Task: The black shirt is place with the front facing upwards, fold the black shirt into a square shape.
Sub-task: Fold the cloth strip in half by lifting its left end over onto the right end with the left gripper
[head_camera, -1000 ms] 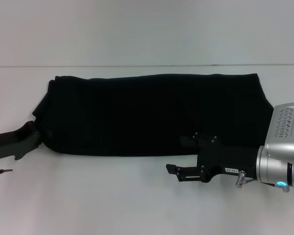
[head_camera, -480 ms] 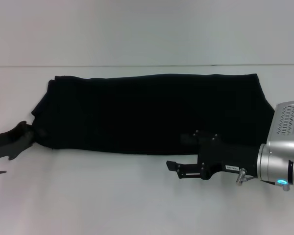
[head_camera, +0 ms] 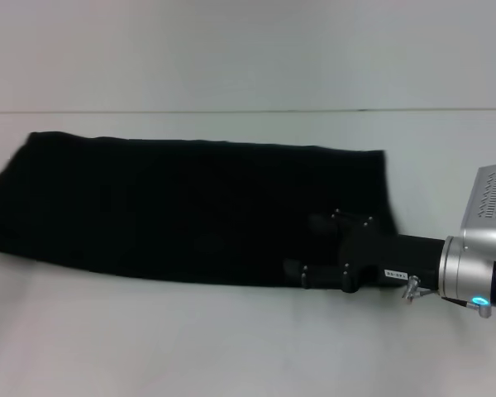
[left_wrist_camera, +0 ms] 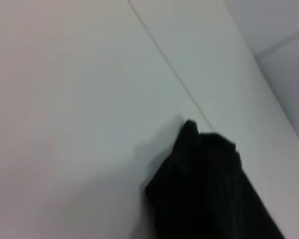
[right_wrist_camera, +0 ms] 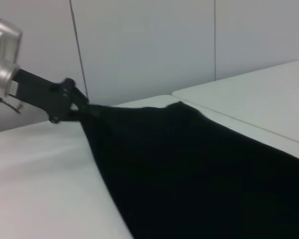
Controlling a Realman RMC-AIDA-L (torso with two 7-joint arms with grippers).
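Note:
The black shirt (head_camera: 182,207) lies as a long folded band across the white table (head_camera: 231,347), its left end running out of the head view. My right gripper (head_camera: 304,246) is open over the shirt's near edge toward its right end, one finger (head_camera: 294,270) low at the hem. My left gripper is outside the head view. The right wrist view shows the left gripper (right_wrist_camera: 82,110) shut on the far end of the shirt (right_wrist_camera: 199,169), holding that end slightly raised. The left wrist view shows a bunched piece of the shirt (left_wrist_camera: 204,189).
The table's back edge (head_camera: 248,111) runs behind the shirt, with a second white tabletop beyond it. In the right wrist view the second tabletop (right_wrist_camera: 259,94) stands to one side.
The shirt has slid well to the left, its left end now past the picture's edge. My left gripper has drawn out of the head view. The right gripper has shifted slightly onto the near hem.

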